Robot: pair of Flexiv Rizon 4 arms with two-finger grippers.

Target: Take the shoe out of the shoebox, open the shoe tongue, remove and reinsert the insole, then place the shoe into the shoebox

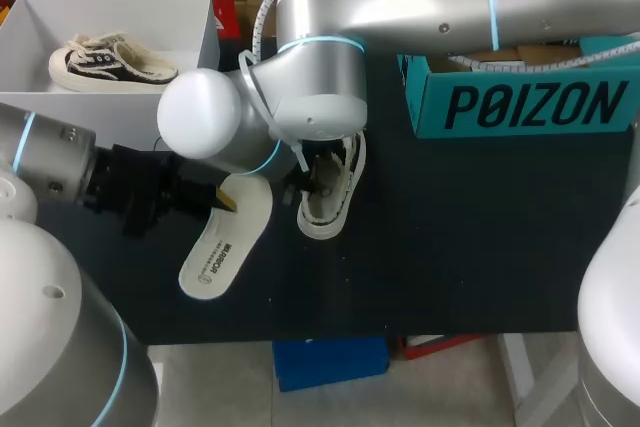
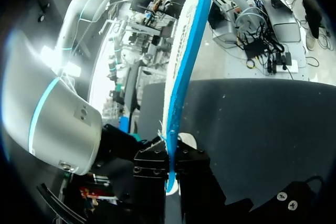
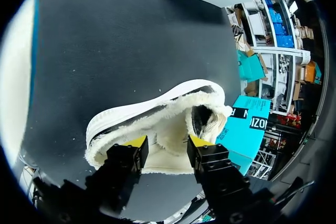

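Head view: left claw (image 1: 225,199) pinches one end of the insole (image 1: 225,247), which lies roughly parallel to the shoe (image 1: 335,202) just beside it. The right claw (image 3: 167,142), fingers spread, sits at the shoe's opening.

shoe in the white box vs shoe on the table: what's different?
The shoe in the box lies in the white box, no arm at it; the shoe on the table sits on the black table under the right end effector. From above, the first shows its dark side, the second its opening. Both have white soles and cream fleece.
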